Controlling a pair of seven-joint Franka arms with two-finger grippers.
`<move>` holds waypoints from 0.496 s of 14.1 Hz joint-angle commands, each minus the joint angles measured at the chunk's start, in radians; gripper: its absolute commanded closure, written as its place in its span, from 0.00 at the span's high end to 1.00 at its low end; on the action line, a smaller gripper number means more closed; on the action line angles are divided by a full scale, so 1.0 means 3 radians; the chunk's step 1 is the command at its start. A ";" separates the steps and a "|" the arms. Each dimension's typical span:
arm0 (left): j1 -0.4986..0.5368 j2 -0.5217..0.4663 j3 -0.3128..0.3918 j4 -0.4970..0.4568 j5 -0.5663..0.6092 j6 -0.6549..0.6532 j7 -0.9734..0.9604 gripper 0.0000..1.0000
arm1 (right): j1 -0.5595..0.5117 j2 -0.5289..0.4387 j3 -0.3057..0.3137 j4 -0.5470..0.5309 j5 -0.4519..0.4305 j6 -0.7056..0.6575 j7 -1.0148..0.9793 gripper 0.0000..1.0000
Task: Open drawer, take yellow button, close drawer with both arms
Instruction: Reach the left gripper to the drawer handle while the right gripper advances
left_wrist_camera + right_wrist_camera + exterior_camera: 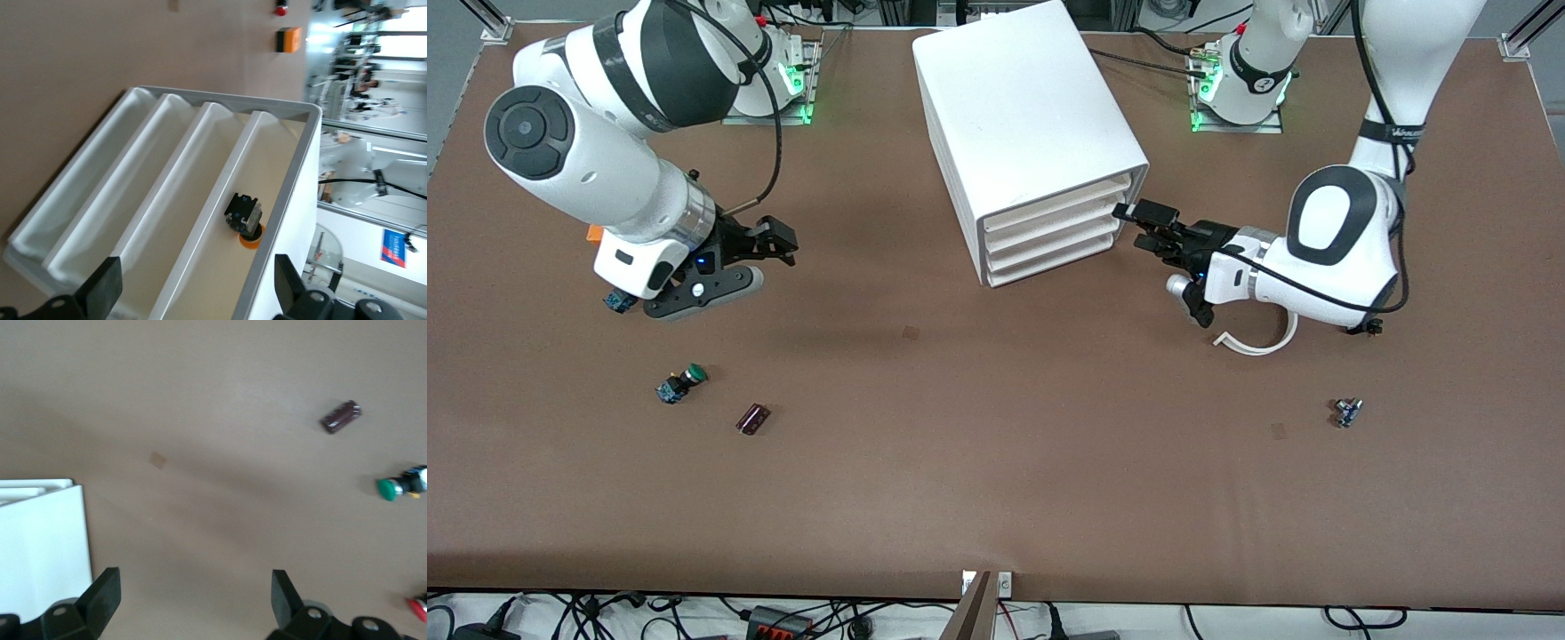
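A brown bench (996, 462) carries a white cabinet (1023, 124) of four drawers. The left gripper (1138, 227) hovers just in front of the top drawer (220, 220) with its fingers spread. That drawer holds the orange-capped button (245, 220), beside the cabinet's wall. The right gripper (769, 240) — fingers also spread — hangs over the right arm's end of the bench. A green-capped button (680, 383) and a small dark cylinder (752, 419) lie nearer the front camera.

Green-capped button (392, 487), dark brown cylinder (341, 417) and white cabinet corner (43, 540) on brown table (220, 387).
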 commanded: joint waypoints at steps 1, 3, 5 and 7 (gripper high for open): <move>0.0021 -0.0065 -0.0066 -0.0350 -0.0324 0.0156 0.0452 1.00 | 0.0039 0.0093 -0.0028 0.0131 0.0163 0.0014 0.0015 1.00; 0.0021 -0.0070 -0.0158 -0.0544 -0.0473 0.0288 0.0677 0.90 | 0.0080 0.0134 -0.0028 0.0157 0.0158 0.0014 0.0010 1.00; 0.0026 -0.0075 -0.0230 -0.0677 -0.0606 0.0335 0.0790 0.74 | 0.0080 0.0134 -0.0028 0.0157 0.0148 0.0014 0.0010 1.00; 0.0031 -0.0080 -0.0246 -0.0734 -0.0627 0.0340 0.0918 0.62 | 0.0090 0.0154 -0.0028 0.0162 0.0143 0.0054 0.0010 1.00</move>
